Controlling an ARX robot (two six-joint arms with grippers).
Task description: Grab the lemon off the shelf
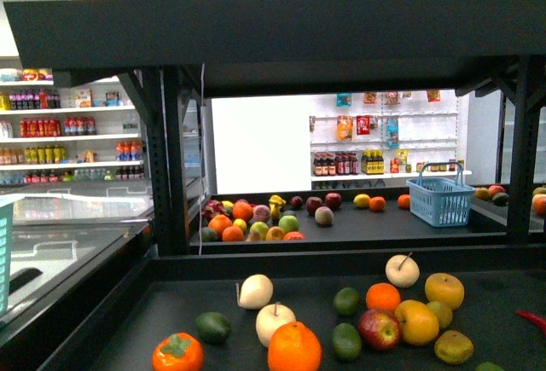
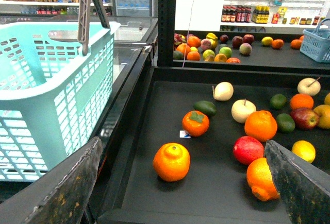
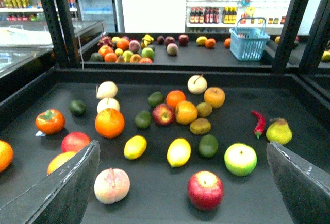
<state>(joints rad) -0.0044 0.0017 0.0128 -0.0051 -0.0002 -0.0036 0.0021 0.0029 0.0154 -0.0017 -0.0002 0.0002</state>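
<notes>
Pick not yet started: I read the right gripper [image 3: 181,145] spread and empty, the lemon [image 3: 179,152] lying untouched on the shelf [image 3: 170,74] directly ahead between its fingers; approach, grasp and lift remain.

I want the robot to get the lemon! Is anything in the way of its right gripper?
Nothing covers the lemon; it lies bare on the shelf tray, straight ahead between the fingers of the open right gripper. A red apple sits nearer the gripper, a little to one side, so it could get bumped.
</notes>
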